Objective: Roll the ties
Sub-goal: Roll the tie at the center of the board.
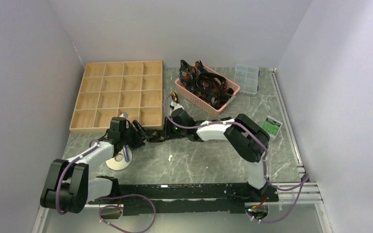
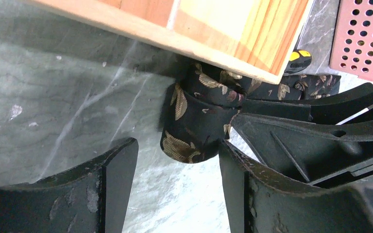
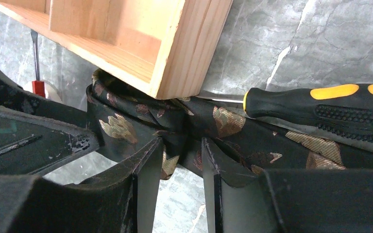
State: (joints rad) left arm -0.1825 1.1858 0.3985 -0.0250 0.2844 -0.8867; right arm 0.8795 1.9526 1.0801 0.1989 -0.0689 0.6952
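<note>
Right gripper (image 3: 180,148) pinches tie (image 3: 116,128) at tray (image 3: 184,48) corner — partly rolled. Left gripper (image 2: 177,145) spread wide, rolled end just ahead.

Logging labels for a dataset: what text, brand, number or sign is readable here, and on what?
None can be read.
The green card on the right seems printed, but it is too small to read.
No text shows on the tie, wooden tray or screwdriver.

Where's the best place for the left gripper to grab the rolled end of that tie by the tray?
I'd pinch the tie across its coil's rounded sides, coming from the near table side; the wooden tray covers its far side.
</note>
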